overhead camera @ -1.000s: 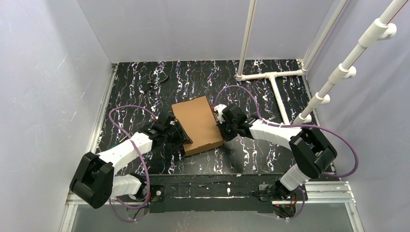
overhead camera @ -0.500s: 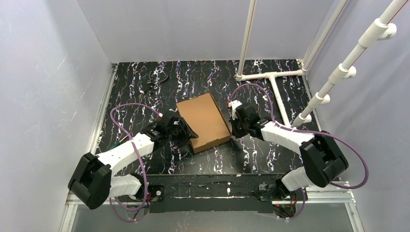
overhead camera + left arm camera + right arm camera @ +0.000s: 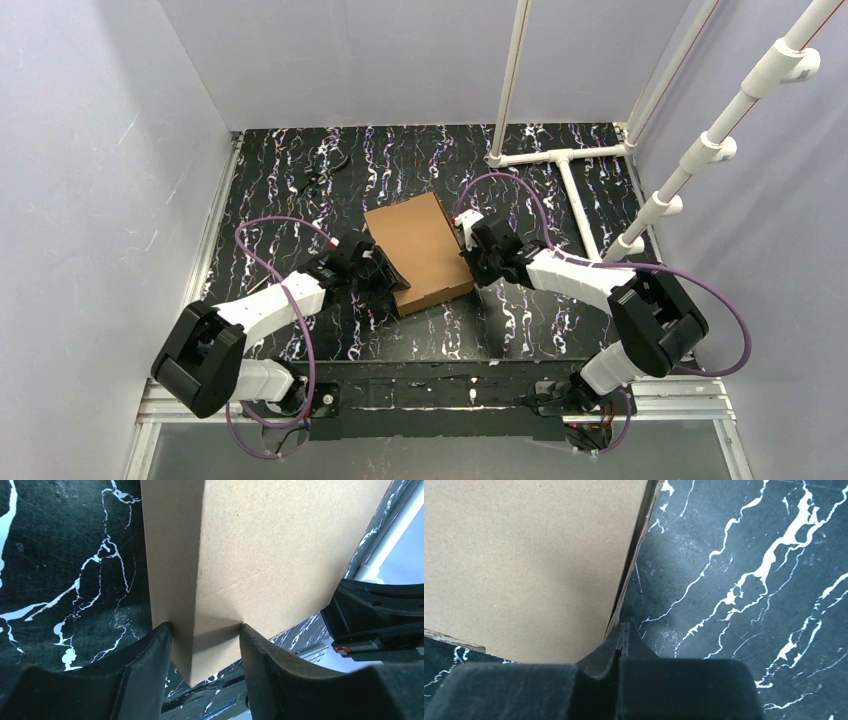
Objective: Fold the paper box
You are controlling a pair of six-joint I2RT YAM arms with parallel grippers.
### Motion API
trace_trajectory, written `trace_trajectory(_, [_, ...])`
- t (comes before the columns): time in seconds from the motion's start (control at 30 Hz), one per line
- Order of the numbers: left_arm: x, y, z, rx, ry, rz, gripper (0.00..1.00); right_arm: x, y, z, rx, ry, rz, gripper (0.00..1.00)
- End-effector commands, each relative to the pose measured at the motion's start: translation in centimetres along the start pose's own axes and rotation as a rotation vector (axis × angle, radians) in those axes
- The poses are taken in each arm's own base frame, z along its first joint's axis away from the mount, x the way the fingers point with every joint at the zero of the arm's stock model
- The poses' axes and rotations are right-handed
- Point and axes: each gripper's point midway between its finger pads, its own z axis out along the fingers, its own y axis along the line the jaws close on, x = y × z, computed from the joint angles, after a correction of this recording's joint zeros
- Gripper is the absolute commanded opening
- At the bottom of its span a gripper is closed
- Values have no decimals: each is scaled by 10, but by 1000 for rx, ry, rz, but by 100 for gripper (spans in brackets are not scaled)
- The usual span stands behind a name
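The black, white-veined counter [image 3: 300,180] fills the floor of the booth, with a white pipe frame [image 3: 560,158] lying at its far right corner. Around the middle of the counter sits the paper box [image 3: 420,245], closed into a flat brown slab and turned at a slant, its long sides running from far left to near right. The left gripper [image 3: 206,630] clasps the box at its near left corner, one finger against the shaded side wall and the other against the lighter top face. The right gripper [image 3: 623,630] is clenched tight on nothing, its tip pressed up against the box's right edge.
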Motion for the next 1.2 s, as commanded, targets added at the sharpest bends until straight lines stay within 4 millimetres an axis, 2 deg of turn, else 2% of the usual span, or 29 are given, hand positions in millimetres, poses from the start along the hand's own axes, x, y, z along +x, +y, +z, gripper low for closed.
trace_trajectory(0.0, [-4, -9, -12, 17, -24, 105, 51, -34, -19, -12, 100, -106, -88, 1])
trace_trajectory(0.07, [-9, -1, -23, -11, -45, 180, 55, -43, -48, -24, 224, -135, -158, 1])
trace_trajectory(0.13, [-18, 5, -41, -19, -87, 246, 65, -56, -64, -38, 286, -165, -244, 4])
trace_trajectory(0.23, [-32, 15, -61, -7, -139, 307, 82, -80, -64, -57, 272, -205, -382, 28])
trace_trajectory(0.27, [-36, 16, -66, 19, -151, 304, 85, -85, -60, -61, 238, -211, -413, 33])
trace_trajectory(0.33, [-45, 20, -69, 63, -172, 263, 86, -93, -52, -58, 170, -223, -413, 36])
trace_trajectory(0.4, [-53, 22, -66, 101, -187, 210, 85, -93, -51, -45, 141, -195, -361, 32])
trace_trajectory(0.5, [-61, 25, -55, 108, -178, 150, 77, -99, -57, -24, 118, -158, -285, 11])
trace_trajectory(0.6, [-72, 26, -43, 103, -182, 104, 71, -112, -63, -5, 112, -120, -259, 2])
trace_trajectory(0.67, [-78, 13, -37, 193, -192, 83, 69, -108, -63, 16, 87, -63, -238, 1])
trace_trajectory(0.83, [-91, 10, -24, 175, -191, 69, 68, -94, -46, 45, -59, -10, -173, 1])
trace_trajectory(1.0, [-93, -11, -13, 271, -147, 81, 67, -83, -36, 55, -159, 19, -109, 1])
trace_trajectory(1.17, [-95, -19, 1, 293, -103, 61, 67, -83, -24, 54, -239, 11, -85, 1])
